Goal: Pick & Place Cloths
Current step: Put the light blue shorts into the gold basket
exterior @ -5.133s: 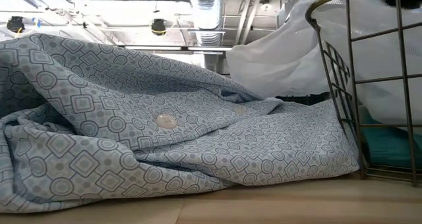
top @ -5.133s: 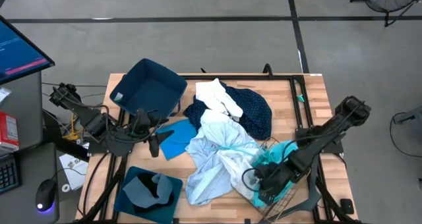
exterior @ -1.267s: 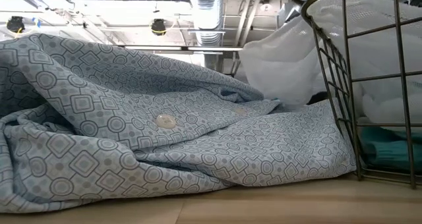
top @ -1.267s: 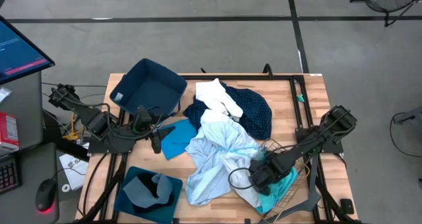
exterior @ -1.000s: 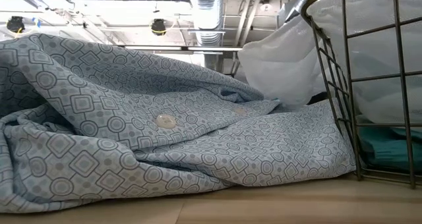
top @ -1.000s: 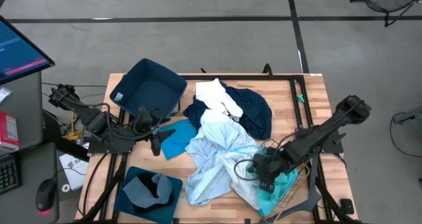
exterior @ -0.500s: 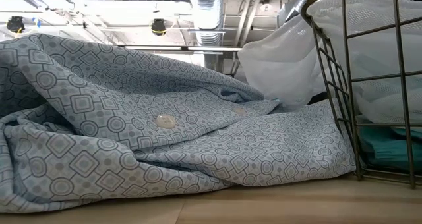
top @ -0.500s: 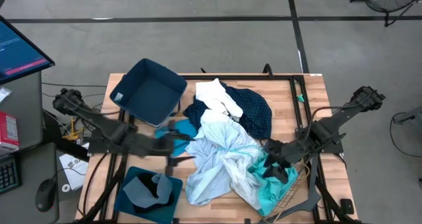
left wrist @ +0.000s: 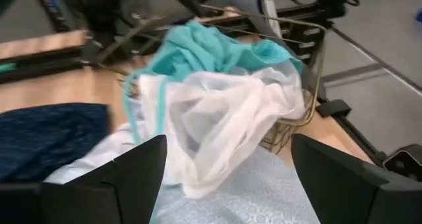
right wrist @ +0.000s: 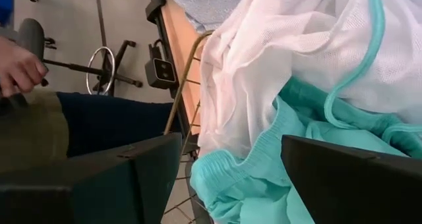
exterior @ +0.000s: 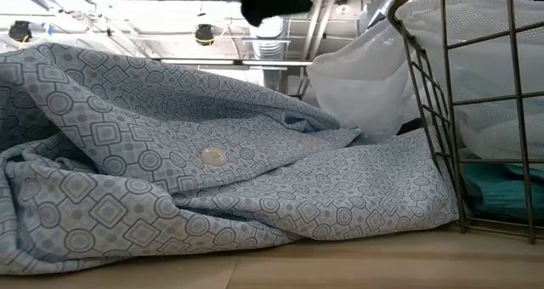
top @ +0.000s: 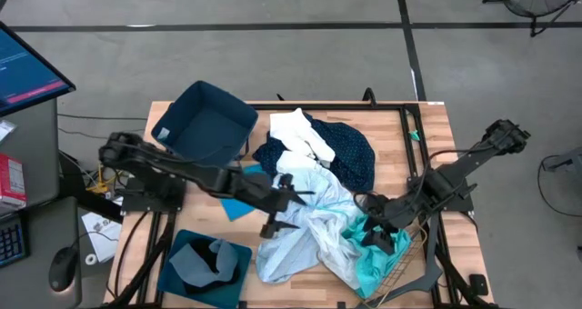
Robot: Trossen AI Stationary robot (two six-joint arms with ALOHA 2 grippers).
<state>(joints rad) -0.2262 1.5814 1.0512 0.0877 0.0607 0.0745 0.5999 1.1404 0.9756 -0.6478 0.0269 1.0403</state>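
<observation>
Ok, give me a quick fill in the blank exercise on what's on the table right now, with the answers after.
1. The bright cyan cloth lies in the wire ____.
2. The grey cloth sits in a dark blue ____.
3. The left end effector hovers over the pale ____ shirt.
4. The navy cloth has small white ____.

Answers: basket; bin; blue; dots

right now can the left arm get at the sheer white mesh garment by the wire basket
Probably yes: the left fingers stand open over the pale blue shirt, facing the sheer white mesh garment, with nothing in between.
</observation>
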